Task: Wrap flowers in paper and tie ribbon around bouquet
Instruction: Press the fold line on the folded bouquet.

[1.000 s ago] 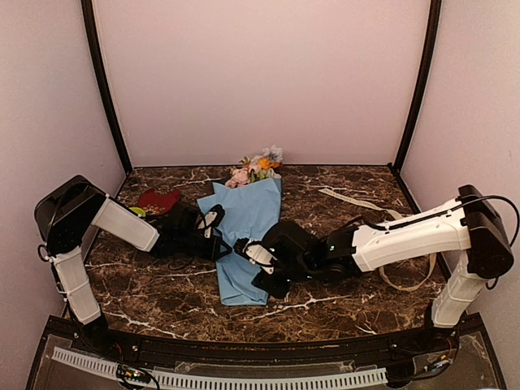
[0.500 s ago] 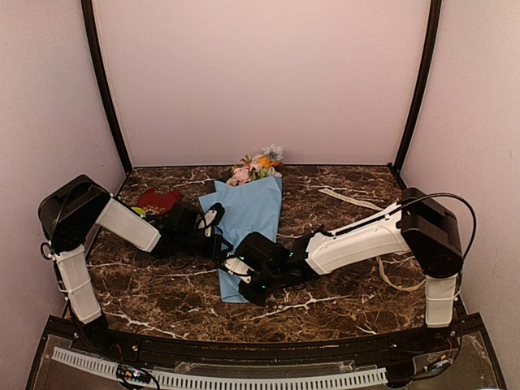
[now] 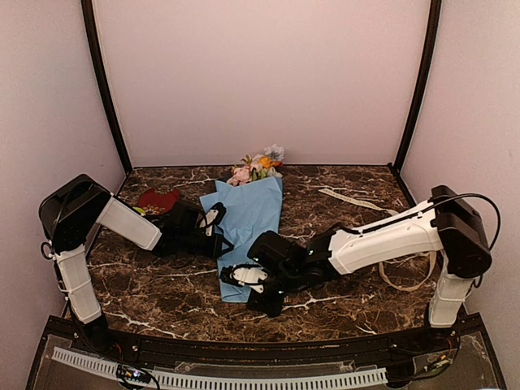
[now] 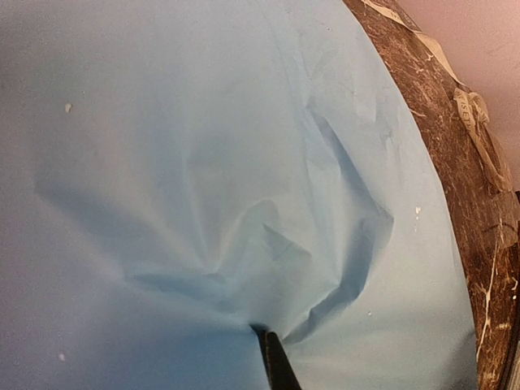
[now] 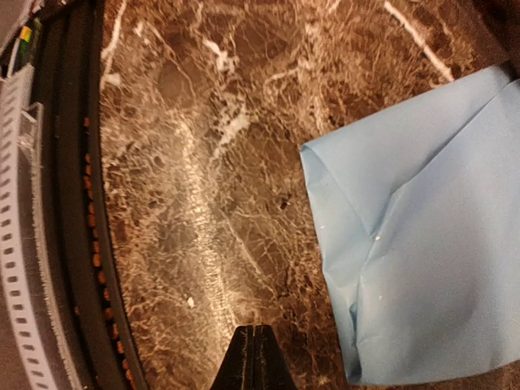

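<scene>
Jaws of the right gripper have closed empty over the marble table, just off the paper's near corner — probably a missed pinch. Left gripper, closed, presses the wrap; flowers protrude at the far end, ribbon unused.

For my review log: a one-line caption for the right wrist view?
Shut right gripper above the marble table, beside a folded corner of the paper.

Robot lab booth, plain pink walls, black corner posts, dark marbled tabletop, left arm, right arm
</scene>
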Controlling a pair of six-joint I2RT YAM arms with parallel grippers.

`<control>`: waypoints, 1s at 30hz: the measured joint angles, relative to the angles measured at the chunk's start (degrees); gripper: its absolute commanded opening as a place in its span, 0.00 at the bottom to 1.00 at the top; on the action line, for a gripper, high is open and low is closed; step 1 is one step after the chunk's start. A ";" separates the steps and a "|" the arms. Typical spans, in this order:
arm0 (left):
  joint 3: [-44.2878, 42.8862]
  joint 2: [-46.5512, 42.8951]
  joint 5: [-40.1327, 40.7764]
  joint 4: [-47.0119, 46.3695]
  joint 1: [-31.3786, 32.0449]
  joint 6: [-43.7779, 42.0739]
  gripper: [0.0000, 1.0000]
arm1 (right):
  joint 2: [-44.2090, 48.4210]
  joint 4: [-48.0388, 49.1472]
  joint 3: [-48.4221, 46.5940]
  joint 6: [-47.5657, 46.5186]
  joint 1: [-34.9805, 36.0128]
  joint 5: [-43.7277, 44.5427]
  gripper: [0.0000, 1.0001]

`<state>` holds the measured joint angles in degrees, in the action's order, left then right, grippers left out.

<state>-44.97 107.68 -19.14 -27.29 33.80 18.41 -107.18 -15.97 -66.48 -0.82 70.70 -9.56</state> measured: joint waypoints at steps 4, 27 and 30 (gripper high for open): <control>0.00 0.00 -0.15 0.00 -0.07 -0.04 0.00 | 4.81 1.20 0.02 1.29 -3.41 -2.73 0.00; -1.18 0.15 0.02 1.88 -0.22 -2.62 0.00 | 5.40 2.93 11.82 5.88 -3.76 0.15 0.00; -1.55 0.22 0.20 2.25 -0.22 -2.91 0.00 | 7.06 -1.25 12.13 5.31 -3.45 0.85 0.00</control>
<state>-46.52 107.90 -18.94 -25.04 33.58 15.51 -100.12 -17.21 -54.35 4.49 67.24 -8.71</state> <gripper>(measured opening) 0.003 0.004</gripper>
